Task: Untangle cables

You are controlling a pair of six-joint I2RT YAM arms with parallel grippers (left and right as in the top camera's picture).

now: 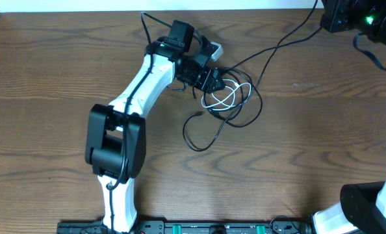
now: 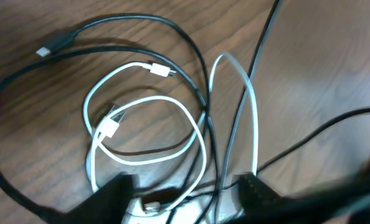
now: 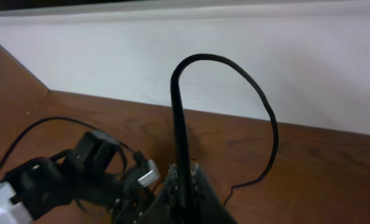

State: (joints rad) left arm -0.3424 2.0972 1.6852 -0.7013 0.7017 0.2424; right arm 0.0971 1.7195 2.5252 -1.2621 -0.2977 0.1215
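- We see the left gripper [image 2: 185, 199] with its fingers spread wide and gripping nothing. Strands of the white cable [image 2: 255, 124] and a thin black strand pass through the gap between them.
- The tangle lies straight ahead of that hand and just beneath it, white loops coiled among black ones on the table [image 1: 310, 149]. The tall white loop runs lengthwise away from the fingers rather than across them.
- The right gripper [image 3: 184, 183] is clamped on a black cable [image 3: 180, 124], which arches up out of its fingers and drops away ahead of it.
- That hand sits well apart from the tangle, so the left is by far the nearer.
- We judge the coming move to be the left's: close on the black strand between its fingers and draw it back toward the hand. If it pinches black and white together, the knot may simply drag along.
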